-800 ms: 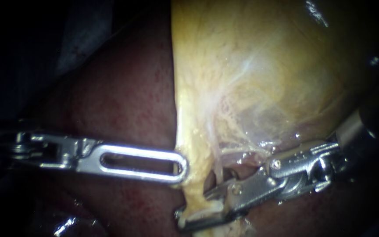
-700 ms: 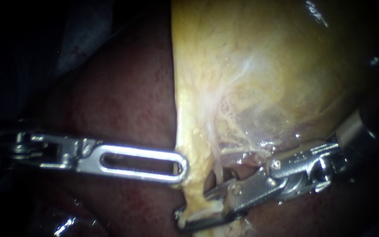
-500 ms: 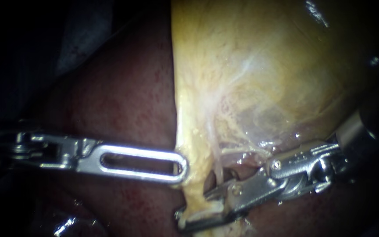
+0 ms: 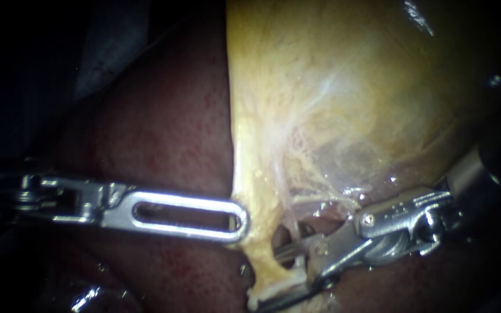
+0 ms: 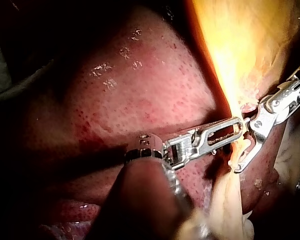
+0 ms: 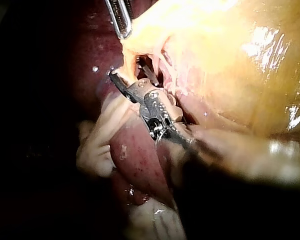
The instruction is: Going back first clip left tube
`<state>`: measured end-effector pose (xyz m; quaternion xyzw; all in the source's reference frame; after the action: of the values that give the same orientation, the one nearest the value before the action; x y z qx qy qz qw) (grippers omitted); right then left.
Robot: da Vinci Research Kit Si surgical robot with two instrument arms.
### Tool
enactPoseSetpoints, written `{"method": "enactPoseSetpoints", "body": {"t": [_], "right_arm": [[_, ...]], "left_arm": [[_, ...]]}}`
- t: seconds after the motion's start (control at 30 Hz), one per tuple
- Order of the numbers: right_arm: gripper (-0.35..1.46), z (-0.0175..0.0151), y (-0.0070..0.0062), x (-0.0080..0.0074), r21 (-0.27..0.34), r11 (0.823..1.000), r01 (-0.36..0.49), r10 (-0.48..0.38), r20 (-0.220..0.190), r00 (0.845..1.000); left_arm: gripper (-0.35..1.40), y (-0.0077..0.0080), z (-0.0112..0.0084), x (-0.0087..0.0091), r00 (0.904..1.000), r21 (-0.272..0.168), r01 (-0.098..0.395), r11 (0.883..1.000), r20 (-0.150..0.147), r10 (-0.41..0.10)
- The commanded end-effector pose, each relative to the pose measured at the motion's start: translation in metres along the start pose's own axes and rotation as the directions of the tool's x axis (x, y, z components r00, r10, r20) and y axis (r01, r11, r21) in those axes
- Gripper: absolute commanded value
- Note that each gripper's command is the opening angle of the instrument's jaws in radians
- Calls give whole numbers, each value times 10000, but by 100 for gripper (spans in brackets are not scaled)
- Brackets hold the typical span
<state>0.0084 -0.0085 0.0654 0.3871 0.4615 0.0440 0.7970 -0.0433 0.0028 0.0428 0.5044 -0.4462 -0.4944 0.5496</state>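
The yellow gallbladder lies on the dark red liver. My left instrument comes in flat with a slotted jaw, shut on the gallbladder's lower edge; it shows the same way in the left wrist view. A pale tube runs down from the gallbladder's narrow end. My right instrument has its jaws open, one above and one below this tube, which stands between them. The right wrist view shows the same open jaws at the tube. I can make out a whitish clip across the tube at the lower jaw.
Pale fatty strands hang beside and below the right instrument; more lie under the left instrument's jaws. A small hole in the tissue opens just behind the tube. Dark cloth lies beyond the liver.
My right instrument's jaws have spread apart and drawn back a little to the right along the tube. The left instrument and the gallbladder have stayed put.
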Motion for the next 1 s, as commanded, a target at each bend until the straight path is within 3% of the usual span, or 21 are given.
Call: {"method": "enactPoseSetpoints", "body": {"t": [0.03, 0.5, 0.77, 1.0], "right_arm": [[51, -1, 0, 1, -23, 10000, 50, -50, -14, 10000], [47, -31, -2, 23, -254, 9993, 288, -292, -160, 9994], [48, 15, 7, 21, -325, 9988, 371, -375, -93, 9993], [46, 24, 7, 17, -168, 9990, 424, -424, -11, 9991]], "left_arm": [[-35, 0, 0, 0, 10000, 0, 0, 10000, 0, 0], [-35, 0, 0, 0, 10000, 1, 0, 10000, -1, 0], [-35, 0, 0, 0, 10000, 0, -1, 10000, 0, 1], [-35, 0, 0, 0, 10000, -1, -1, 10000, 1, 1]]}}
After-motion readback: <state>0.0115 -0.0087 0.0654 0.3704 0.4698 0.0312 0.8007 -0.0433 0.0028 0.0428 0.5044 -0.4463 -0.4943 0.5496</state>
